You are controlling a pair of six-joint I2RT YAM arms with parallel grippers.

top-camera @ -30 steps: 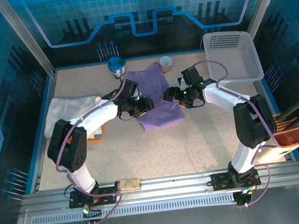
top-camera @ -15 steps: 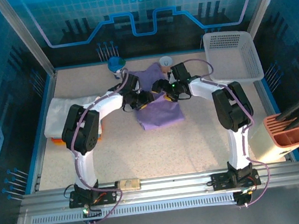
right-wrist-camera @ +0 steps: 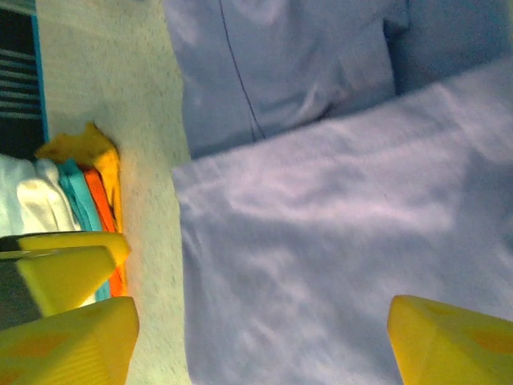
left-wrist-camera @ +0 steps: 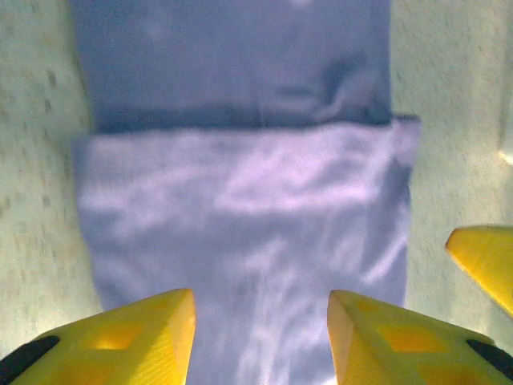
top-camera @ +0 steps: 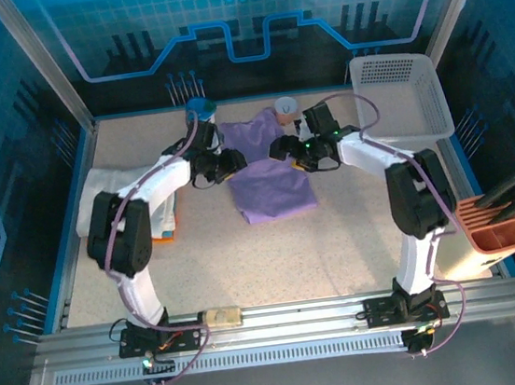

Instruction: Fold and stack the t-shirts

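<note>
Beneath the left gripper (left-wrist-camera: 259,294), jaws apart and holding nothing, we see the lavender t-shirt (left-wrist-camera: 240,208) lying flat; the right gripper (right-wrist-camera: 262,303) hangs wide open over its opposite edge. Farther right the white basket (top-camera: 395,91) sits in the far corner, and an orange holder (top-camera: 498,236) holds dark handles. Our right wrist view adds a folded stack (right-wrist-camera: 72,200), white, teal, orange, beside the shirt

I read the t-shirt (top-camera: 271,186) as lavender-purple on a beige, speckled table (top-camera: 293,254); the lattice basket (top-camera: 405,90) is white (folded stack (right-wrist-camera: 68,199) edges: white, teal, orange).
</note>
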